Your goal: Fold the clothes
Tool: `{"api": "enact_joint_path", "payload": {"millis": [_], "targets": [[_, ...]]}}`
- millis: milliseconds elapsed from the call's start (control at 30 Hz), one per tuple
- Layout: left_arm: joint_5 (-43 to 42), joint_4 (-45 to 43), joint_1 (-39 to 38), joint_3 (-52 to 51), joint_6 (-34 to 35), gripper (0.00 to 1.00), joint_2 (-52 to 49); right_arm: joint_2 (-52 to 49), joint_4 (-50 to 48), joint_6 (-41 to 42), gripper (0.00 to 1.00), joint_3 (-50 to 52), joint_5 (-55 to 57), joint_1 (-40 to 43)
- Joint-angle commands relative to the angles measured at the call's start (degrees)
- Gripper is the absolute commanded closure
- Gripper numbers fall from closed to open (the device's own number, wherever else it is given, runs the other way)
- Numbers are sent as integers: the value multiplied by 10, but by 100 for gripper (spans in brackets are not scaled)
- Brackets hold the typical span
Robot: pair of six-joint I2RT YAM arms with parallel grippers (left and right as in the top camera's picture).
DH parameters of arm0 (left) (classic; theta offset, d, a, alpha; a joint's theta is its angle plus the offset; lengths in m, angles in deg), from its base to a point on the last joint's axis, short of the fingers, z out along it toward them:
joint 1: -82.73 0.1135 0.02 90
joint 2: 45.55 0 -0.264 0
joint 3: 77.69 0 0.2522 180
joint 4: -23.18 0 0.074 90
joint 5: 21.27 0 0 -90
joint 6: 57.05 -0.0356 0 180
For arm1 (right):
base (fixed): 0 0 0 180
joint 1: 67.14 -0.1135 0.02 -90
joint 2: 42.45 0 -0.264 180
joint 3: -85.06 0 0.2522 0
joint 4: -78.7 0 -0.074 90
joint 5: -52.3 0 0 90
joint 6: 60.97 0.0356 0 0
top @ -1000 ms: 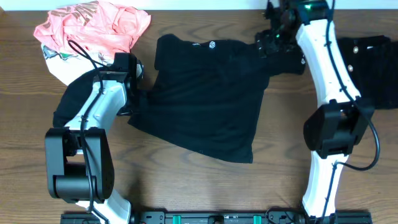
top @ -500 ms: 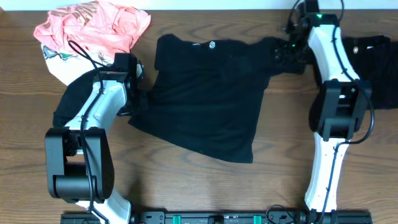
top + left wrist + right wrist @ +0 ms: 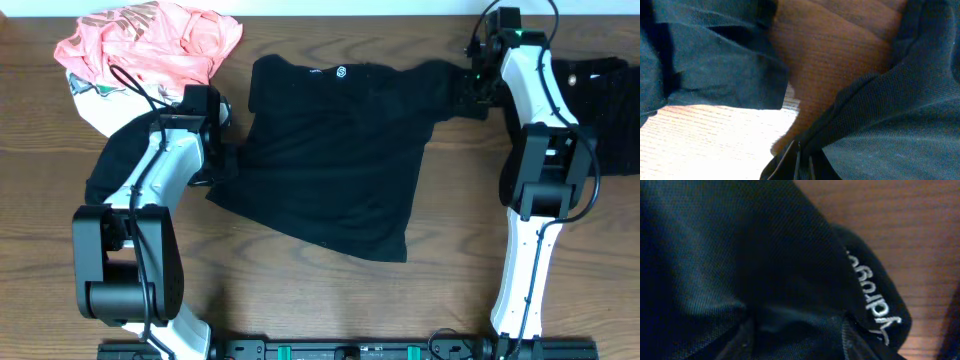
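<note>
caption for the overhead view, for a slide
Black T-shirt spread on wooden table; left gripper shut on one edge, right gripper at the opposite sleeve.

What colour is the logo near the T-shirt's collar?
White: the logo stands out on the black T-shirt; clearest in the overhead view.

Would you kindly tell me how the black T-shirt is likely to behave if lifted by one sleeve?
Probably floppy: the black T-shirt lies flat with creased, folded-over edges, so it should drape and sag. Likely light, since the wrist views show thin, fine-knit fabric. Pushed across the table, it would probably bunch rather than slide whole.
</note>
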Motion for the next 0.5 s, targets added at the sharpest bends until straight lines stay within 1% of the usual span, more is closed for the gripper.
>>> {"api": "enact_joint_path", "payload": {"millis": [0, 67, 100, 133, 167, 233, 467], "targets": [[0, -1, -1, 7, -7, 94, -3, -6, 8, 4, 55, -3, -4, -1], [0, -5, -1, 7, -7, 94, -3, -6, 16, 4, 70, -3, -4, 0], [0, -7, -1, 7, -7, 94, -3, -6, 22, 4, 82, -3, -4, 0], [0, -9, -1, 7, -7, 94, -3, -6, 28, 4, 89, -3, -4, 1], [0, -11, -1, 7, -7, 94, -3, -6, 36, 5, 99, -3, -4, 3], [0, -16, -1, 7, -7, 94, -3, -6, 52, 9, 99, -3, -2, 5], [0, -34, -1, 7, -7, 94, -3, 2, 126, 67, 99, -3, 25, 19]]}}
